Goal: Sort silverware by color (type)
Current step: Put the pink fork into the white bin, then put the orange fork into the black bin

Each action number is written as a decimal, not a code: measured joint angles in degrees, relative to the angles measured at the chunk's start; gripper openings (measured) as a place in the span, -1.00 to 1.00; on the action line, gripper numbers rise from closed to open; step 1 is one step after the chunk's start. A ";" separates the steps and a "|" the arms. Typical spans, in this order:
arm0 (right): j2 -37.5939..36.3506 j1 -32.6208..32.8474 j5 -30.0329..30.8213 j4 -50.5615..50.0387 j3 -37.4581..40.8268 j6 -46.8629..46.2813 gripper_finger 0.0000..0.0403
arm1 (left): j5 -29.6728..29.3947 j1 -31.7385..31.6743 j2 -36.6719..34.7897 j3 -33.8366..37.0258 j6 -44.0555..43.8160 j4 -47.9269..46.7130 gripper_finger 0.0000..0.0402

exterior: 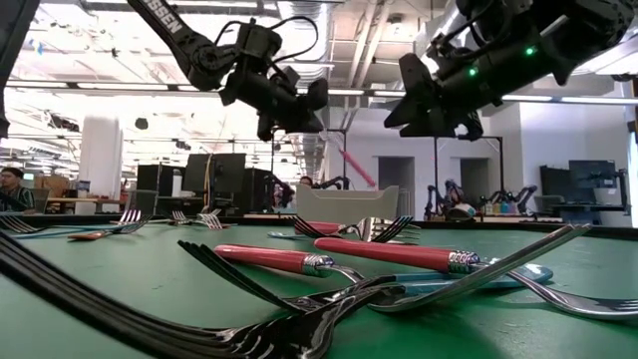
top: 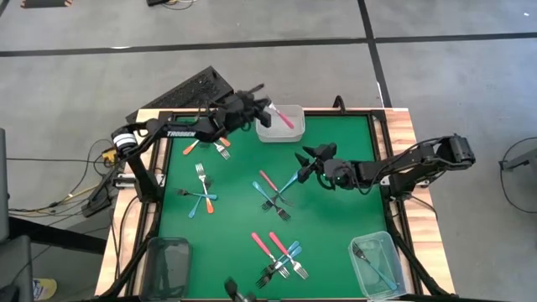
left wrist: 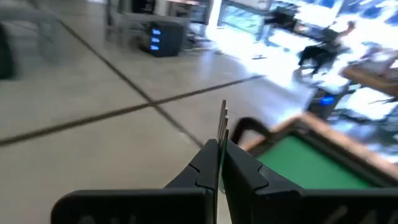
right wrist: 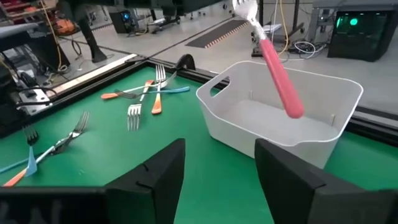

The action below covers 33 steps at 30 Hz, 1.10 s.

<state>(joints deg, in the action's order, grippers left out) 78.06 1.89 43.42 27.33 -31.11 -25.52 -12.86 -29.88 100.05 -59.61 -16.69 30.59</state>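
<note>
My left gripper [top: 258,106] is at the table's far edge, shut on a pink-handled fork [top: 285,117] above the white tub [top: 270,132]. In the right wrist view the fork's pink handle [right wrist: 278,78] slants down toward the tub [right wrist: 249,134]. My right gripper [top: 304,159] hovers open over the middle of the green mat, its fingers pointing toward the tub and touching nothing. Other forks with pink, orange and teal handles lie in crossed clusters on the mat [top: 201,198], [top: 275,193], [top: 281,256], [top: 207,144]. My left gripper pinches the pink fork between its two fingers [left wrist: 205,165] near the metal tine end; the tines [left wrist: 222,121] stick out past the fingertips. The fork hangs tilted, with its handle end [right wrist: 292,111] just above the tub.
A clear tub [top: 168,264] stands at the near left corner and another [top: 362,267] at the near right corner, with teal forks in it. A wooden rim [top: 403,159] frames the mat. A black slab lies beyond the far left edge.
</note>
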 joint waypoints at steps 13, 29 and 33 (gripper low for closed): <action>0.00 -0.17 -0.03 -0.39 0.00 0.28 0.07 | -3.60 -0.40 6.81 -0.02 -1.53 3.84 -0.99; 0.00 -1.77 -2.08 -1.82 0.06 0.50 0.11 | -4.09 0.58 4.85 -0.22 4.19 -7.32 -0.32; 0.00 -2.45 -3.22 -2.42 0.07 0.52 0.11 | -4.03 1.45 0.63 -0.22 7.81 -14.02 -0.19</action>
<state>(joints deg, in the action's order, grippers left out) 78.06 -0.56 40.20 24.91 -31.05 -24.99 -16.90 -28.43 100.68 -59.83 -8.88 16.57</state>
